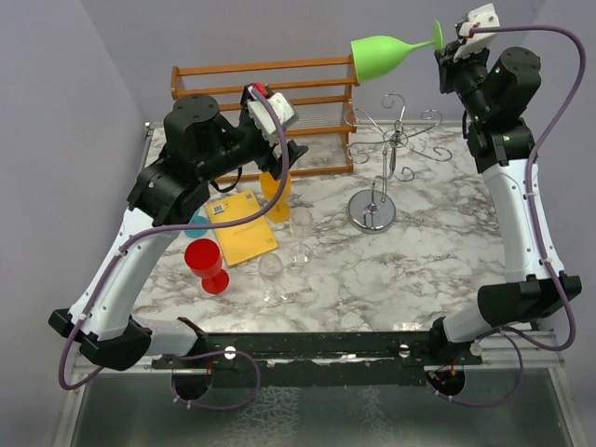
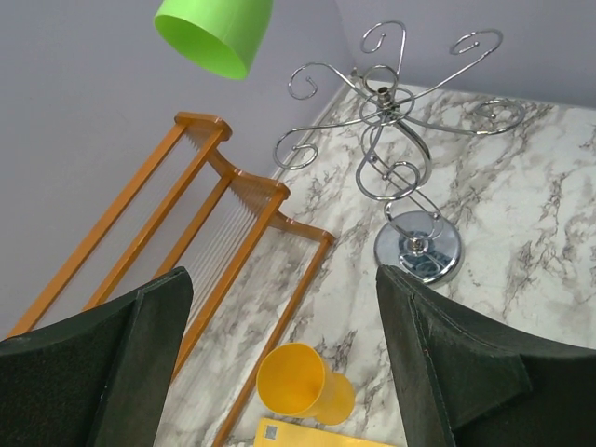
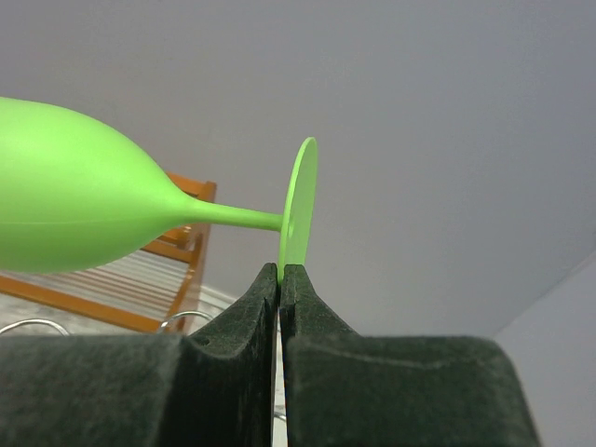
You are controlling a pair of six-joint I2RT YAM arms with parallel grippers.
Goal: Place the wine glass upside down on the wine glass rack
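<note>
The green wine glass [image 1: 382,54] is held high above the back of the table, lying sideways with its bowl pointing left. My right gripper [image 1: 453,42] is shut on the rim of its foot disc; in the right wrist view the pads [image 3: 265,298] pinch the disc's edge below the stem of the wine glass [image 3: 74,200]. The silver wine glass rack [image 1: 377,186] stands below and slightly left of it, its curled arms bare. My left gripper [image 1: 287,149] is open over the yellow cup [image 2: 303,382], with nothing between its fingers [image 2: 158,317]. The left wrist view shows the rack [image 2: 391,140] and the bowl of the glass [image 2: 214,33].
A brown wooden slatted shelf [image 1: 261,88] stands along the back wall. Near the left arm are a yellow cup [image 1: 276,191], a yellow card [image 1: 240,228], a red wine glass [image 1: 207,261], and two clear glasses [image 1: 272,275].
</note>
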